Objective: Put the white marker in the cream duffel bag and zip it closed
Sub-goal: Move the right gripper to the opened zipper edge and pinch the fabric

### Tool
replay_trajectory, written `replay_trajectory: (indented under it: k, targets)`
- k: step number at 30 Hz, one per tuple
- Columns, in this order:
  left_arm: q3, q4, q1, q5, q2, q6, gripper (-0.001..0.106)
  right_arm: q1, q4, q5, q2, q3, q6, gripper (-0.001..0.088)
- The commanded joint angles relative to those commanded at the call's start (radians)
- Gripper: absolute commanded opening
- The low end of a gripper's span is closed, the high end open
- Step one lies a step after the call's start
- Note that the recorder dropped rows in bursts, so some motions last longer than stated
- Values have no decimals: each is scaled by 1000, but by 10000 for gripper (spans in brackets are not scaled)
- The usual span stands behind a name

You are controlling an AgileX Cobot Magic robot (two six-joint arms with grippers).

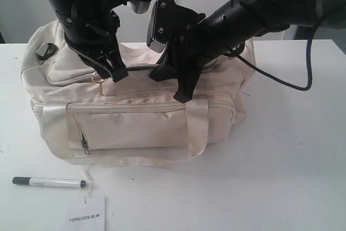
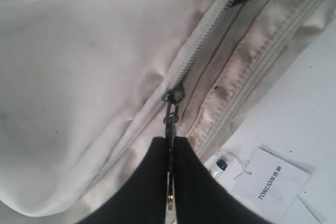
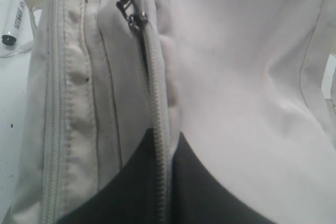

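The cream duffel bag (image 1: pixel 135 125) lies on the white table. The white marker (image 1: pixel 48 182) lies on the table in front of the bag's left end, outside it; its end also shows as the marker (image 2: pixel 220 164) and the marker (image 3: pixel 13 19). My left gripper (image 1: pixel 114 74) (image 2: pixel 172 141) is shut on the dark pull tab (image 2: pixel 171 116) of the top zipper slider (image 2: pixel 174 95). My right gripper (image 1: pixel 174 86) (image 3: pixel 168 139) is shut on the bag's top zipper line (image 3: pixel 156 98), a short way from the slider (image 3: pixel 135 22). The teeth between them look meshed.
A white "TONLION" card (image 1: pixel 85 217) (image 2: pixel 270 182) lies at the table's front edge, tied to the bag by a thin string. A zipped front pocket (image 1: pixel 151 125) and pale webbing handles (image 1: pixel 197 125) face the front. Both arms crowd the bag's top.
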Motion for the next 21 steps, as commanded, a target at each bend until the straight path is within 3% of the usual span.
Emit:
replay_trajectory:
  k: [21]
  targets:
    - [0, 30, 0, 14, 0, 0, 0, 0, -4, -4, 0, 0, 0, 0]
